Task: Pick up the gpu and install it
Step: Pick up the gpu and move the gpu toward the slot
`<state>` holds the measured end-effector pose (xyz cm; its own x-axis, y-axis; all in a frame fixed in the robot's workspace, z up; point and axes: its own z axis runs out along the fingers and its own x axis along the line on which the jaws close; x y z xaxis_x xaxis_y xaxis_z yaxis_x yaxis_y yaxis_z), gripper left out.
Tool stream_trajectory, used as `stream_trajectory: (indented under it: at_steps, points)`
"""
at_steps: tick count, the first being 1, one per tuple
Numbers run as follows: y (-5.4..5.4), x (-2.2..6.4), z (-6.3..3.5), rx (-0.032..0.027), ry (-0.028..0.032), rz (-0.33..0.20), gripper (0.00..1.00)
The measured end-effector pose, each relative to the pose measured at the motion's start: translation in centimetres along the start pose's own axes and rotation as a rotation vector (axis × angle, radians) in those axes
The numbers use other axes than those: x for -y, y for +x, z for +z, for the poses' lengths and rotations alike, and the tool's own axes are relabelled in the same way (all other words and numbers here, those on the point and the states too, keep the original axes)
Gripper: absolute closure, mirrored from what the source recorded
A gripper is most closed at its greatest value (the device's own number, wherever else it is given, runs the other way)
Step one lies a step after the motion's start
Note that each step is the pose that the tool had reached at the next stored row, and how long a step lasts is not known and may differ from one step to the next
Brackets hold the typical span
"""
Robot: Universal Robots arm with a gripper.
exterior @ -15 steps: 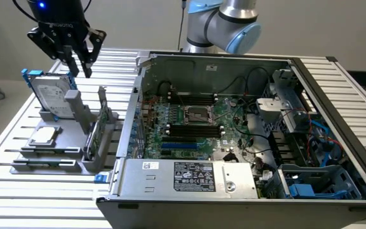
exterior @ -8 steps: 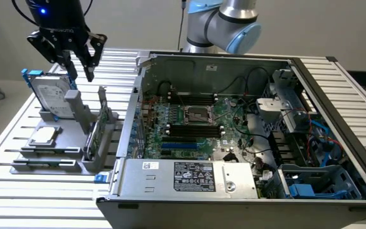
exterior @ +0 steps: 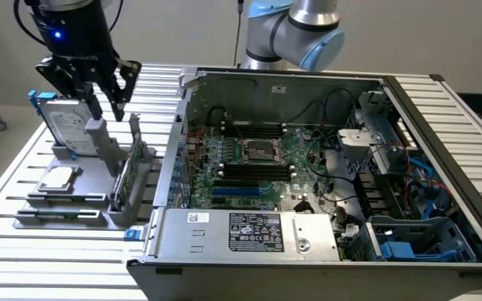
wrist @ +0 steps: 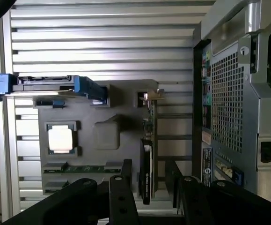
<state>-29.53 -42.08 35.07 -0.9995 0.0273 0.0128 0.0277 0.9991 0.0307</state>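
Above the grey holder (wrist: 107, 136) on the slatted bench (exterior: 23, 251), at the exterior view's left, the hand (exterior: 108, 114) hangs with its fingers partly open, gripping nothing. In the wrist view the gpu (wrist: 147, 159) stands on edge in a slot of the holder, in line with the gap between the two black fingers (wrist: 121, 197); whether either finger touches it I cannot tell. The holder also carries a silver hard drive (exterior: 61, 122) with a blue frame, upright at one end, a square processor chip (exterior: 57, 179) lying flat, and a memory stick (wrist: 84, 168) in a low slot. Just beside the holder stands the open computer case (exterior: 308, 84), its motherboard (exterior: 258, 163) showing inside. The gpu is seen edge-on, so its faces are hard to make out, and the hand's body is cut off at the frame edge.
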Motion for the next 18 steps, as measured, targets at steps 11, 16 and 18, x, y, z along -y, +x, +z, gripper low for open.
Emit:
stream_trajectory:
  at_steps: [11, 16, 18]
  points:
    - [-0.4, 1.52, 1.95, -0.0003, 0.0002, -0.004, 0.58]
    - [-0.4, 1.55, 2.86, -0.0004, 0.0002, -0.009, 0.58]
    - [-0.5, 1.56, 3.22, -0.0004, 0.0002, -0.011, 0.58]
